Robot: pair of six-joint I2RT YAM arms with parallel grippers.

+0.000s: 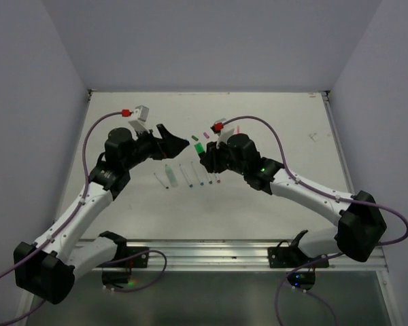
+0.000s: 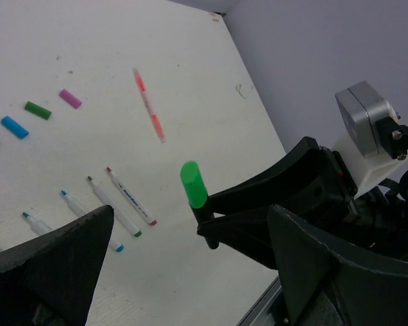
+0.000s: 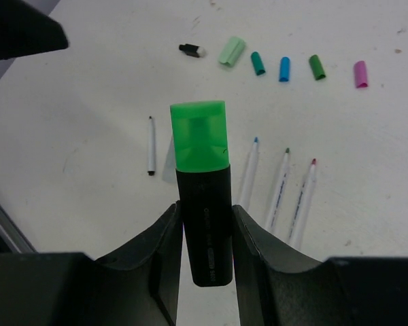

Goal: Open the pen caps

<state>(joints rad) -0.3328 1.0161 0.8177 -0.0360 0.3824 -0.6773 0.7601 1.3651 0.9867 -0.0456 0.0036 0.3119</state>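
While the right hand (image 3: 205, 212) is clenching the highlighter body (image 3: 207, 234), the released left hand (image 1: 175, 144) is facing its green cap (image 3: 200, 136), likely light, rigid, slippery; pinch its sides.

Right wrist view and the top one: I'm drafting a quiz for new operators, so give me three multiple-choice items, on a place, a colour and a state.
1. In the right wrist view, where in the row of loose caps is the magenta cap?
A. right end
B. left end
C. middle
2. What colour is the fitted cap on the highlighter?
A. blue
B. bright green
C. black
3. How is the left gripper?
A. shut on a pen
B. shut on a cap
C. open, holding nothing
Key: 1 A, beyond the dark green cap; 2 B, green tops the black body; 3 C, fingers apart, nothing between.
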